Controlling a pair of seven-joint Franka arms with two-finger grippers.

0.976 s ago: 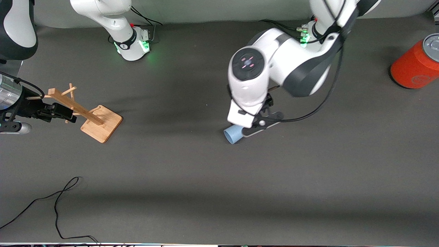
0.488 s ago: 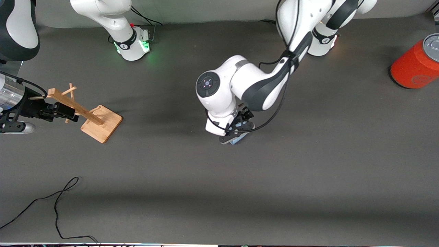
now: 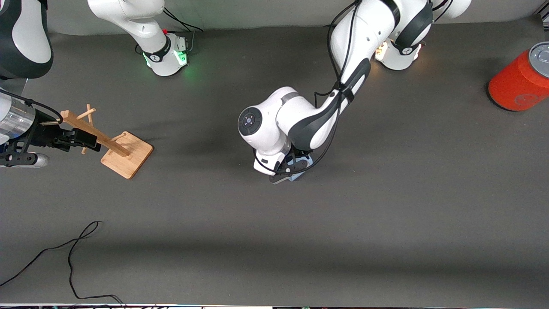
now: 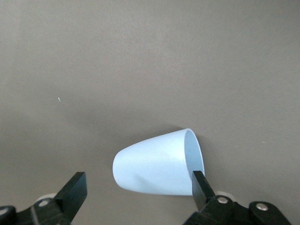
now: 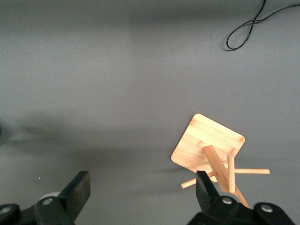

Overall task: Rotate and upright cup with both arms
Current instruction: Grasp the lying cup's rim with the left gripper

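Observation:
The pale-blue cup (image 4: 157, 164) lies on its side on the grey mat, its open rim beside one finger of my left gripper (image 4: 139, 190). That gripper is open and straddles the cup, one fingertip (image 4: 200, 186) right at the rim, the other clear of the base. In the front view the left gripper (image 3: 288, 171) is low over the middle of the table and only a sliver of the cup (image 3: 296, 175) shows under the hand. My right gripper (image 3: 85, 143) is open and empty, waiting up beside the wooden peg rack (image 3: 116, 146).
An orange-red can with a grey lid (image 3: 521, 79) stands at the left arm's end of the table. The peg rack (image 5: 215, 152) also shows in the right wrist view. A black cable (image 3: 64, 253) lies near the front camera edge.
My left arm swung toward the right arm's end and its hand came down over the lying cup, now hiding most of it. The right arm barely moved.

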